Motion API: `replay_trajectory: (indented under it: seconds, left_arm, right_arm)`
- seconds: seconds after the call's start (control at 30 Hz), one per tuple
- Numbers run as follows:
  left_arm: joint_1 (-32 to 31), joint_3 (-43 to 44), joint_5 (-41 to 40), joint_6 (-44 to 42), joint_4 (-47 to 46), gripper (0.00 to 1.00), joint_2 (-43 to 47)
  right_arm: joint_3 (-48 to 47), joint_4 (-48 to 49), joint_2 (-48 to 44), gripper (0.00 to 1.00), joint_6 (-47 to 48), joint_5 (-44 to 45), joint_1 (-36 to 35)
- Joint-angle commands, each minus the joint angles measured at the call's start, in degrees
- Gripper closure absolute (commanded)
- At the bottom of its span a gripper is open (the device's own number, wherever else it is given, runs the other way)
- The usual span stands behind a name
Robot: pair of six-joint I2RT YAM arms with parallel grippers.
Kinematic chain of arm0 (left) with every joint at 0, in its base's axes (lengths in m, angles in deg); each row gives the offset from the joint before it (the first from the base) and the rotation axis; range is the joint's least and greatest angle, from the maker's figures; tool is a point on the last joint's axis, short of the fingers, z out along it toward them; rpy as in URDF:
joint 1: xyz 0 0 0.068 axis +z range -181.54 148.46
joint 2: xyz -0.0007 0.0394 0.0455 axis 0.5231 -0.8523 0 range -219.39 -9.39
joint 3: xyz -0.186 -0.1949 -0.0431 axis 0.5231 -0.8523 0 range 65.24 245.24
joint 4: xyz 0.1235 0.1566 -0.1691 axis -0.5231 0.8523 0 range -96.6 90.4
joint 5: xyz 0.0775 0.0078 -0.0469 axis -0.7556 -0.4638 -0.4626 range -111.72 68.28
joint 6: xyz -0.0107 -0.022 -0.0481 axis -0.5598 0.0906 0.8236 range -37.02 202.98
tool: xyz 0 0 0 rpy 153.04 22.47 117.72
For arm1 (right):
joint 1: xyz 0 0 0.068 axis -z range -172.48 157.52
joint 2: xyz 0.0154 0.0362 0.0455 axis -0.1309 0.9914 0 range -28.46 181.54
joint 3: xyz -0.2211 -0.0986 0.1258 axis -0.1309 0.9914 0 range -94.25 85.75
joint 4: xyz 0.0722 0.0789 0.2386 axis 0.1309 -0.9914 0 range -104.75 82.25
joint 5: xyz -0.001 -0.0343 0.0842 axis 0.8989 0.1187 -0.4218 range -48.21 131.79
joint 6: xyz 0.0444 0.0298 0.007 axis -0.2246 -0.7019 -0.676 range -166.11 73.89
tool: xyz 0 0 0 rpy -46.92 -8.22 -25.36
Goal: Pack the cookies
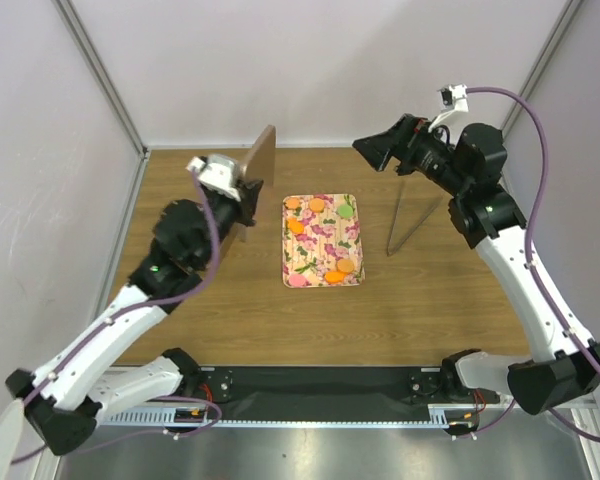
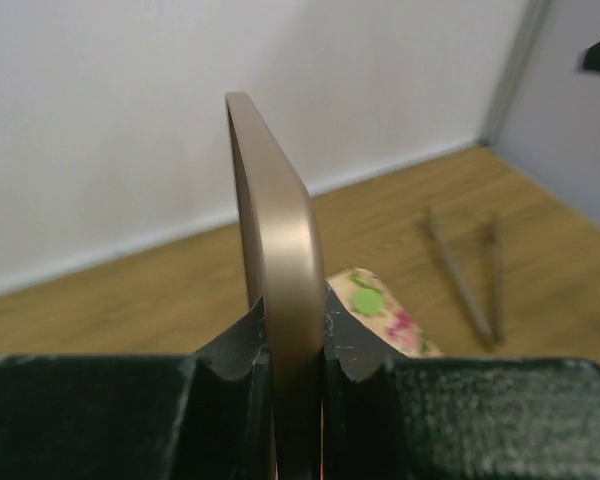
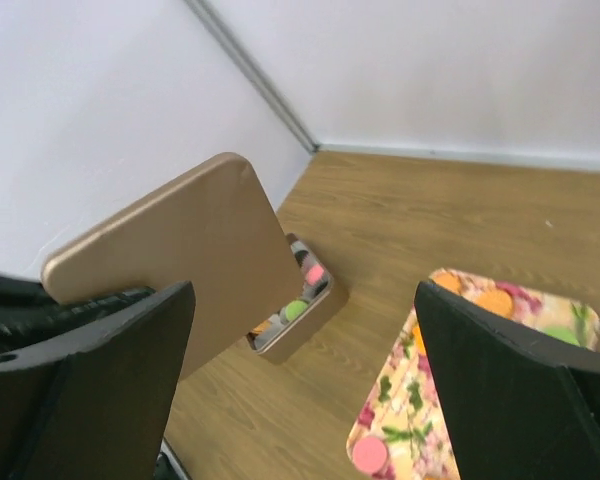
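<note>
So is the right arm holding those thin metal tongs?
No, the tongs lie on the table, and the right tool stands open and empty, apart from them.

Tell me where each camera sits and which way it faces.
Top external: above and behind the arms, looking down on the floral tray and tongs; both arms show.
Left wrist: faces the back wall; left hand clamps the gold lid edge-on.
Right wrist: faces left toward lid, cookie tin, tray; open right hand frames view.
All three share lid and tray.
</note>
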Motion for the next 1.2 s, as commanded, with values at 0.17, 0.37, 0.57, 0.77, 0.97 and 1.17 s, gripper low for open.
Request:
replay_trajectory:
  seconds: [0.17, 0.37, 0.57, 0.77, 0.97, 1.17]
  left_arm:
    - [21.4, 8.8, 42.2, 30.4, 20.1, 1.00, 4.2]
    - [36.2, 0.9, 63.4, 47.5, 2.4, 1.00, 3.7]
    - [42.6, -2.4, 68.9, 58.2, -8.7, 1.00, 2.5]
    - [47.3, -2.4, 72.3, 64.1, -14.7, 1.00, 0.8]
    - [48.8, -2.9, 73.9, 67.1, -18.5, 1.00, -1.5]
    - [50.6, -3.5, 74.8, 71.5, -25.1, 1.00, -4.4]
  right_arm:
    - [2.6, 24.8, 9.7, 0.00, -5.8, -28.9, 0.5]
    - [-0.8, 30.7, 18.4, 0.00, -6.8, -34.5, -3.5]
    - [-2.4, 35.2, 25.8, 0.00, -12.0, -36.2, -5.3]
    - [-3.8, 44.3, 31.5, 0.00, -21.8, -37.6, -8.1]
    - [-5.2, 66.8, 37.8, 0.01, -39.9, -38.8, -10.5]
    - [-7.5, 80.9, 42.0, 0.12, -54.1, -37.3, -13.4]
